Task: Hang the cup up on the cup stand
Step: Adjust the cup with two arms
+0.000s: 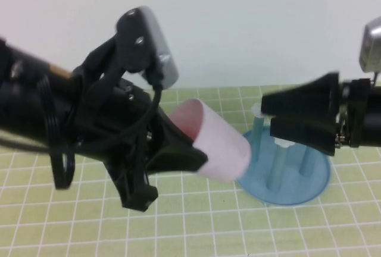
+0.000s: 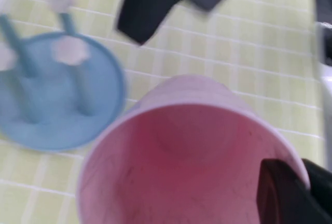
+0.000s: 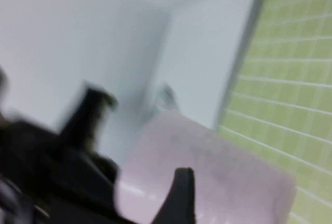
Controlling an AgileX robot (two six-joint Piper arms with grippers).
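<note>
A: Which step? B: A handover, I'd judge; the left gripper [image 1: 189, 150] is clamped on the rim of the cup [image 1: 217, 144], holding it tilted in the air just beside the stand [image 1: 297, 181]; the right gripper [image 1: 271, 117] hangs over the stand, jaws wide, holding nothing.

A: And next? B: Probably close the right gripper on the cup, then let go with the left.
</note>
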